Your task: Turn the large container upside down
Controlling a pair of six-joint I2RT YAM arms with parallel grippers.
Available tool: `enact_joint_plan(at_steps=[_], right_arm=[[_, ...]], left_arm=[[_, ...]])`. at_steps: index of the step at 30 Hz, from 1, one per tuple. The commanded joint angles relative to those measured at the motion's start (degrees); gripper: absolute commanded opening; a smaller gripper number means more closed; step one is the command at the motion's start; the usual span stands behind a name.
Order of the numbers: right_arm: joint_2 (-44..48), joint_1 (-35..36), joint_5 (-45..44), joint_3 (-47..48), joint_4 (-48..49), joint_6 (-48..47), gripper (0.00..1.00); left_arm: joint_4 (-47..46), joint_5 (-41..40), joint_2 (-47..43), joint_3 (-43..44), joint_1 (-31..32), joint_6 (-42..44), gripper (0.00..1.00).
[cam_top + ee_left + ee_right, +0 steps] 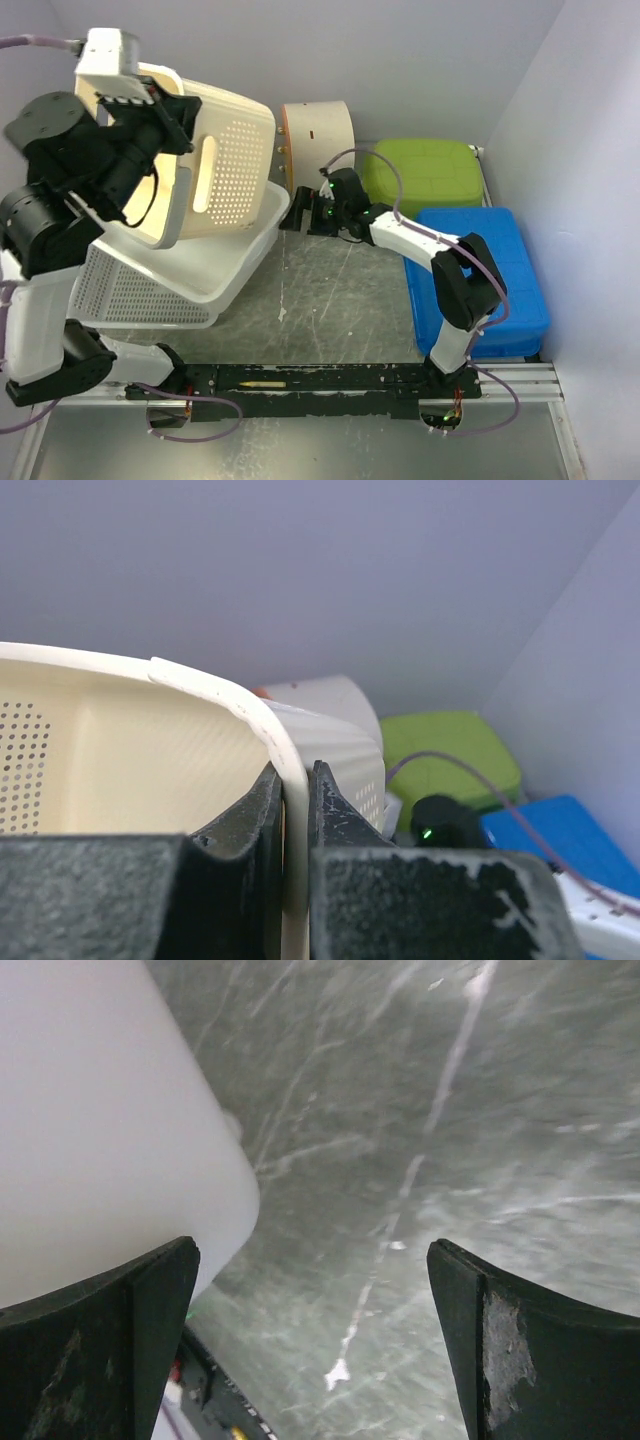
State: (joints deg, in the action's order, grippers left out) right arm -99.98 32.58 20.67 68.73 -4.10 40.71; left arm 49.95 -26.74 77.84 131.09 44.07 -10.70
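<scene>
Currently the left claw (295,780) is clamped on the rim of the cream perforated basket (235,170), holding it raised and tipped on edge over a white basket (190,275). The right claw (312,1260) stands apart, low over the surface (340,300), just beside the white basket's corner.

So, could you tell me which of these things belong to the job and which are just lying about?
In the job: cream perforated basket, left gripper clamped on its rim, right gripper open nearby.
Lying about: white tub, white mesh crate, round cream pot, green box, blue box.
</scene>
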Motion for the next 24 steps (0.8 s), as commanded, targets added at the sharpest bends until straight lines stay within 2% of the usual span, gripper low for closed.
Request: enact_joint_plan(at_steps=[1,5,13,17,20,24], right_arm=[[-2.6,6.3,0.2,3.3,1.3,0.5,1.0],[-2.9,9.7,1.1,3.3,2.7,1.4,1.0],[1.0,12.2,-0.6,0.9,-1.3,-2.3,1.0],[6.7,10.9,-10.2,0.1,-10.7,-6.9,1.0],[13.8,5.7,-16.9,-3.7,-16.4,-7.4,1.0],[23.3,-11.3,-21.1,-9.3,-27.8,-5.7,1.0]], left_arm=[[-16.4,0.8,-5.0,-1.8,0.3,4.3,0.07],[-21.6,4.7,-6.4,-4.7,0.3,3.1,0.07],[-26.1,14.8,-2.4,-2.5,0.3,-1.1,0.07],[-27.7,19.8,-0.5,-1.6,0.3,-3.7,0.07],[-29.6,23.7,0.4,-2.1,0.3,-6.1,0.07],[-33.5,28.5,1.0,-3.6,0.3,-8.8,0.07]])
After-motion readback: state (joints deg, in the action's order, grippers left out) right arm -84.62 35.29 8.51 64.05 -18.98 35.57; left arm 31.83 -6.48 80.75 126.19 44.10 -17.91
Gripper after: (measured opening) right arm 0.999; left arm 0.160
